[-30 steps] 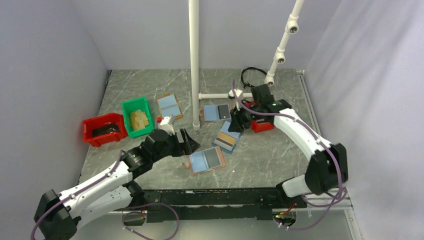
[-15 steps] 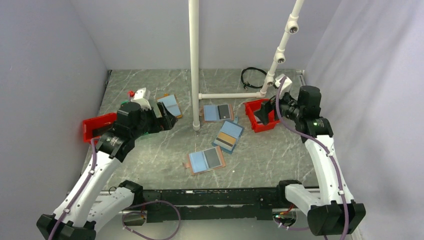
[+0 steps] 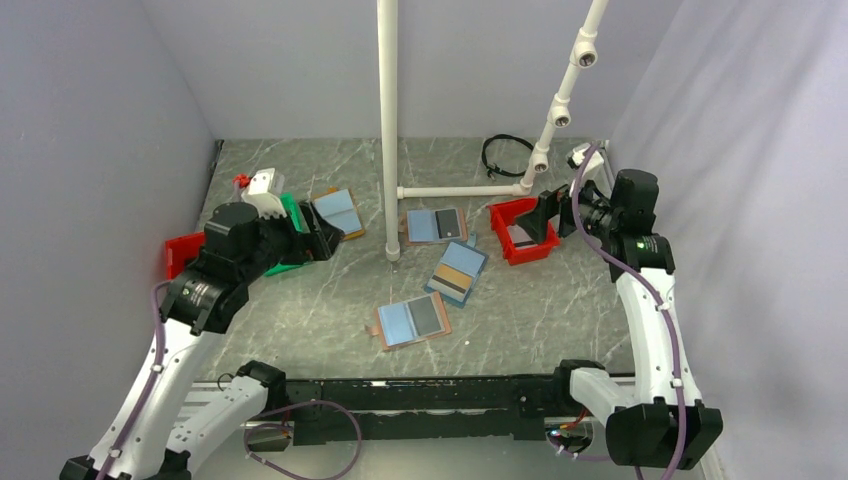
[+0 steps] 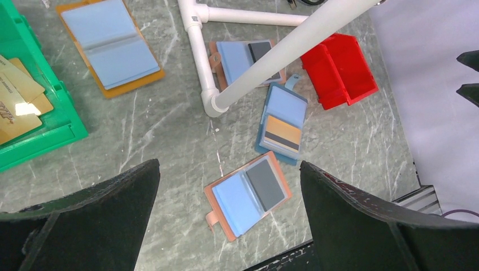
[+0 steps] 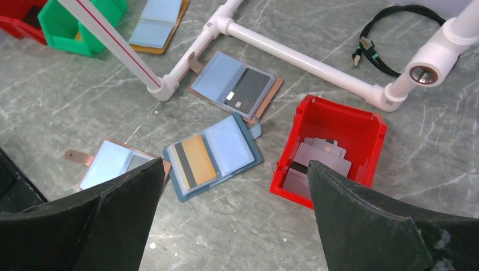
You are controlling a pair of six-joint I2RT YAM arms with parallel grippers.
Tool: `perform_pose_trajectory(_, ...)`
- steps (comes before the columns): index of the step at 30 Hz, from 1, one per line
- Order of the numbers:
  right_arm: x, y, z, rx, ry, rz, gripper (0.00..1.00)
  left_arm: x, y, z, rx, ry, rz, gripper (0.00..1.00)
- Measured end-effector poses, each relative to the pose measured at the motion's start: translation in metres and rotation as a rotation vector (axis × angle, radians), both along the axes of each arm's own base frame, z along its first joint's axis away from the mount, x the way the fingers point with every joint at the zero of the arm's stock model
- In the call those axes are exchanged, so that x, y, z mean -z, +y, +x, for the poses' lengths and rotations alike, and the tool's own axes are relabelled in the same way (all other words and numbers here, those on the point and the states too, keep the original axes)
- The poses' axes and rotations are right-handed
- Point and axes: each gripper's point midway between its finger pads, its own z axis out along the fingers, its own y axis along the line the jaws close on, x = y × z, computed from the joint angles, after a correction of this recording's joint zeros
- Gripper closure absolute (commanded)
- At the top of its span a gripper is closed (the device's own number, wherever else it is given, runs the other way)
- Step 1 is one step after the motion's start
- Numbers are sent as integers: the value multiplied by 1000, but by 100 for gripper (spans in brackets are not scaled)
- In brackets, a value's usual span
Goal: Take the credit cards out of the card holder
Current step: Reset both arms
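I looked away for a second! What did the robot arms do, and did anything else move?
Both arms pulled back from the middle. The left gripper swung to the far left, near the green bin; the right gripper drew back to the right, by the red bin. Both are open, holding nothing. The wallets and those bins stayed put.

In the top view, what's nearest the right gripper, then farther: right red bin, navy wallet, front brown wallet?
1. Right red bin, right beside the right gripper.
2. Navy wallet, mid-table.
3. Front brown wallet, near edge, leftward.
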Motion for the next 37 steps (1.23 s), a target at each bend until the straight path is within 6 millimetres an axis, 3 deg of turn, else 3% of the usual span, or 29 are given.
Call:
perform_pose_trajectory(13, -19, -5, -1, 69, -4, 66, 0, 3, 3, -9, 1, 17, 5, 0)
perform_pose_trajectory(25, -24, -10, 3, 87, -25, 74, 0, 3, 3, -22, 23, 3, -15, 0)
perform_pose_trajectory(37, -25, -16, 2, 109, -48, 78, 0, 22, -1, -24, 38, 45, -25, 0)
